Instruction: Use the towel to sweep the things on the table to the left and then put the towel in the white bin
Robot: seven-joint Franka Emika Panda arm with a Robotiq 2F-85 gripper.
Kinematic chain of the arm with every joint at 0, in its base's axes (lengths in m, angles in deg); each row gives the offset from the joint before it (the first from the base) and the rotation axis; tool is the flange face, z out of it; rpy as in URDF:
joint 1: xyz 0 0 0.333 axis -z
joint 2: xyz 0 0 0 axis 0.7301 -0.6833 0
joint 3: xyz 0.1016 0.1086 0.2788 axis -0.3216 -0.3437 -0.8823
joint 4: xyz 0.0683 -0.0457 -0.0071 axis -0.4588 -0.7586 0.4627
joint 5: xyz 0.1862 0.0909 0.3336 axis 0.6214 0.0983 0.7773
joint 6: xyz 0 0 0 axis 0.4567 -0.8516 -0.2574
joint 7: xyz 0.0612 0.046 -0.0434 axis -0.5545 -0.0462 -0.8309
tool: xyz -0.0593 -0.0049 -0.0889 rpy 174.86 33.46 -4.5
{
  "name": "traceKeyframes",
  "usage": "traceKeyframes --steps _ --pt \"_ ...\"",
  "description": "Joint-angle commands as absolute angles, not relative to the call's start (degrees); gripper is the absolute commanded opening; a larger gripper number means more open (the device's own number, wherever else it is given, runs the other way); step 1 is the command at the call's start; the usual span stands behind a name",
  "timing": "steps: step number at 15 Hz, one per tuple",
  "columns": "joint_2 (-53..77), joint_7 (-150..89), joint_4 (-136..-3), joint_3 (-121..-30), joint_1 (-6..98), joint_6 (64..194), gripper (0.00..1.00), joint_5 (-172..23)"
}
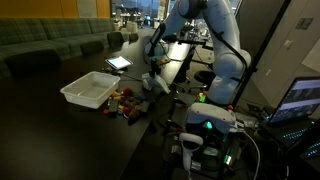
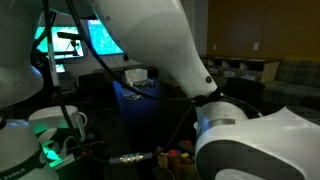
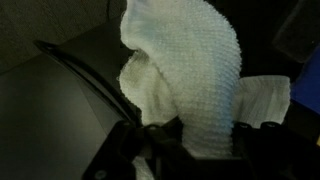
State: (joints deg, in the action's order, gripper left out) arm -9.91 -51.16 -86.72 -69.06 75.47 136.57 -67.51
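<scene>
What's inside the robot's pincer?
A soft white terry towel, bunched up and pinched in the shut black pincer. The cloth hides the pincer's tips and whatever lies right behind it, so that part cannot be seen.

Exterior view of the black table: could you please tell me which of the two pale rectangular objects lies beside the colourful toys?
The shallow white plastic bin, an open tub next to the toy cluster; the flat lit-screen tablet lies farther back.

In an exterior view you look along the black table from back beside the robot's base, toward a sofa. In an exterior view the white arm, shared by both, fills the frame. Your wrist view presses close on the towel.
</scene>
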Motion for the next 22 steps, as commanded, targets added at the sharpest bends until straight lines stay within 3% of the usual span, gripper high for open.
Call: traceKeyframes --steps 1,15,22 --pt "-10.68 -49.01 -85.53 -67.21 73.79 135.76 0.04 -69.26" --pt "-15.66 -49.50 -87.66 -70.15 69.87 126.59 0.04 -69.09" --pt "-12.83 -50.54 -95.94 -74.68 66.29 124.02 0.04 -68.07"
